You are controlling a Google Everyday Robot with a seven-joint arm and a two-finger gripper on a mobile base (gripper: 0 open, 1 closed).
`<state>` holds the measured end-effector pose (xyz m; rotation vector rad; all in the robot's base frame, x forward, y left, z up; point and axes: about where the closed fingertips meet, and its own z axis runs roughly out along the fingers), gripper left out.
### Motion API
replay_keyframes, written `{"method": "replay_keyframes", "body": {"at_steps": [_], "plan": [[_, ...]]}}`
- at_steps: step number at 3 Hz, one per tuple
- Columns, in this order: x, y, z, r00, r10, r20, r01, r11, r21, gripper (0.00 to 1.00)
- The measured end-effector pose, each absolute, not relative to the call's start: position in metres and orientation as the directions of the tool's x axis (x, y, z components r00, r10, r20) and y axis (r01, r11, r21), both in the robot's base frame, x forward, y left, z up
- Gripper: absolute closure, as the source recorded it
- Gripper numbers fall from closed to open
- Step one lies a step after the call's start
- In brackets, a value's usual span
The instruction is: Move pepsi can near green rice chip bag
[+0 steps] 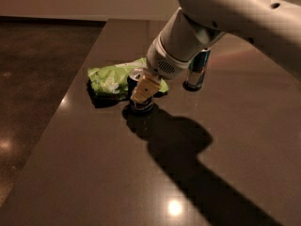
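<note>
The pepsi can point(137, 103), dark with a silver top, stands upright on the dark table point(94, 173), touching or almost touching the right front edge of the green rice chip bag point(110, 80). The bag lies flat and crinkled at the table's left side. My gripper point(141, 92) comes down from the upper right and sits around the can's upper part, its cream-coloured tip across the can's front. The can's front is partly hidden behind the gripper.
A slimmer teal-and-silver can point(197, 69) stands upright behind the arm, right of the bag. The table's left edge point(56, 121) runs close to the bag, with dark floor beyond. The arm's shadow falls across the table to the front right.
</note>
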<state>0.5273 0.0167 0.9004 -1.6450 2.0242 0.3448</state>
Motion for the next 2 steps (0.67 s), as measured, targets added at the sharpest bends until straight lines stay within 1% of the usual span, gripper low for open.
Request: {"method": "replay_keyframes", "body": {"at_steps": [1,2], "plan": [[0.5263,0.0175,0.9010,-0.138,-0.837,-0.529,-0.965,0.234,-0.118,0.00],[0.5263,0.0176,0.9011,-0.138,-0.838,-0.529,-0.965,0.234,-0.118,0.00]]}}
